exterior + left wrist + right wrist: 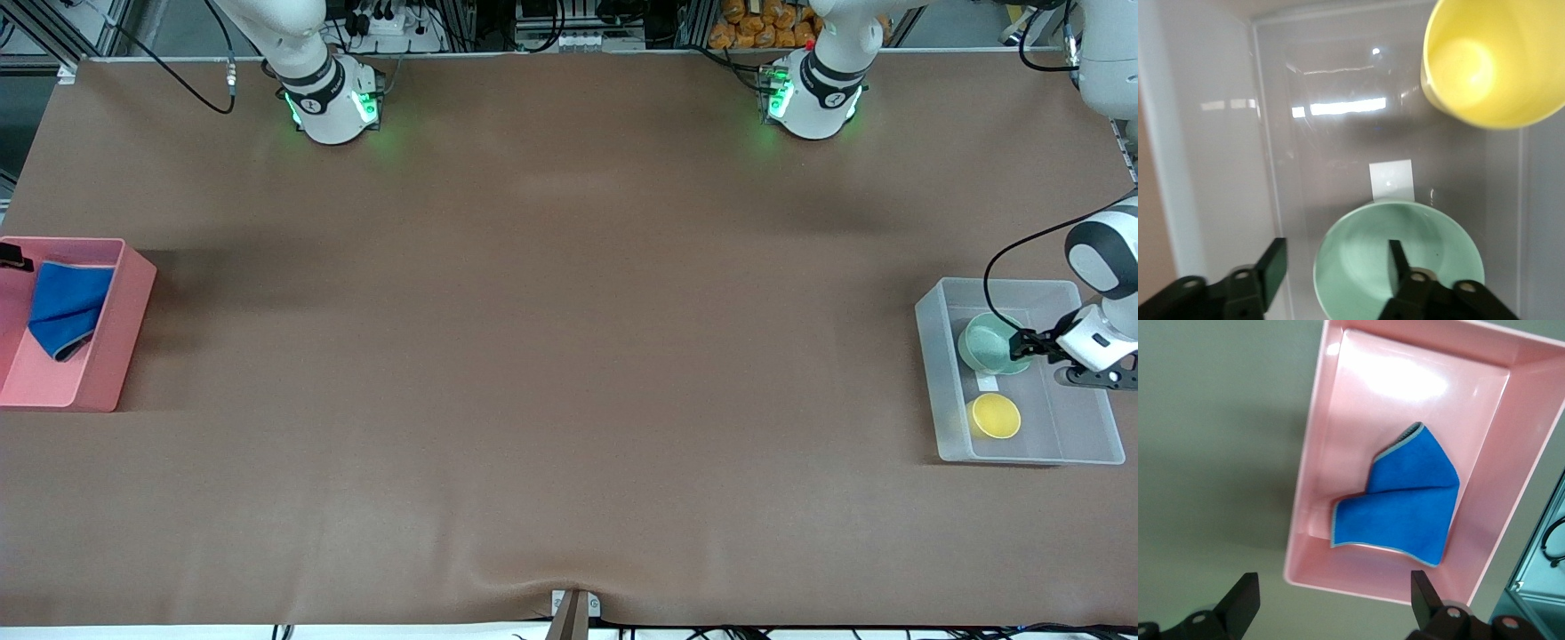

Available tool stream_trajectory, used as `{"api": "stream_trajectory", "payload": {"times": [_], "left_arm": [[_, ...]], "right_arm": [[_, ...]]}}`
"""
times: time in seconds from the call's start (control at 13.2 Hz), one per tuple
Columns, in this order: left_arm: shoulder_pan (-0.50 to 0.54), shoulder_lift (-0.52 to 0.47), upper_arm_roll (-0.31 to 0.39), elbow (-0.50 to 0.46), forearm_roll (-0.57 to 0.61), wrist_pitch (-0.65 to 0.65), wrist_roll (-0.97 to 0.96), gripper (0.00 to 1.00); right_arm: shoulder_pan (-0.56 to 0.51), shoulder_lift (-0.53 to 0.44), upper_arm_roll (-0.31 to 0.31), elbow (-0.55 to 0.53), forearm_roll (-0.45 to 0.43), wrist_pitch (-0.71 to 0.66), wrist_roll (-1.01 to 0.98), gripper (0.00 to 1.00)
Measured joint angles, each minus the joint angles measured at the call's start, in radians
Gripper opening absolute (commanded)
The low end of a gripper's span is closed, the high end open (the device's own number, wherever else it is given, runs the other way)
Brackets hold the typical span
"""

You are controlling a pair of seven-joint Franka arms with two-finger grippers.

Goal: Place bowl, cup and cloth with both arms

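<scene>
The mint-green bowl point(987, 345) and the yellow cup point(994, 415) stand in a clear plastic bin point(935, 382) at the left arm's end of the table, the bowl farther from the front camera. My left gripper point(1021, 345) is open and low at the bowl. In the left wrist view point(1335, 265) one finger point(1397, 261) is inside the bowl point(1431, 250) and the other point(1275, 261) outside its rim; the cup point(1485, 63) shows there too. The blue cloth point(67, 302) lies folded in a pink bin point(129, 311). My right gripper point(1333, 595) is open over that bin's edge, above the cloth point(1405, 503).
The pink bin point(1311, 487) stands at the right arm's end of the brown table. Only a black tip of the right gripper point(13, 256) shows at the front view's edge. A white label point(1391, 180) lies on the clear bin's floor between bowl and cup.
</scene>
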Motion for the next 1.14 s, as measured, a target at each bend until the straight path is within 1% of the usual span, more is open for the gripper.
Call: {"api": "stream_trajectory", "payload": {"times": [0.08, 0.23, 0.45, 0.61, 0.83, 1.14], "left_arm": [[0.0, -0.012, 0.002, 0.015, 0.0, -0.032, 0.0, 1.0], [0.001, -0.045, 0.005, 0.067, 0.0, -0.15, 0.0, 1.0], [-0.006, -0.105, 0.004, 0.143, -0.001, -0.322, -0.019, 1.0], [-0.029, -0.147, 0.003, 0.153, -0.004, -0.381, -0.083, 1.0], [-0.131, -0.195, 0.007, 0.154, -0.005, -0.475, -0.234, 1.0], [-0.261, -0.28, 0.008, 0.158, -0.006, -0.551, -0.441, 1.0]], "right_arm": [[0.009, -0.022, 0.001, 0.0, 0.027, -0.029, 0.023, 1.0], [0.022, -0.059, 0.003, 0.001, 0.089, -0.081, 0.068, 1.0], [0.067, -0.108, 0.005, 0.001, 0.115, -0.137, 0.183, 1.0], [0.127, -0.149, 0.008, 0.002, 0.116, -0.181, 0.302, 1.0], [0.221, -0.215, 0.01, 0.002, 0.116, -0.247, 0.456, 1.0], [0.258, -0.29, 0.011, 0.002, 0.117, -0.28, 0.474, 1.0]]}}
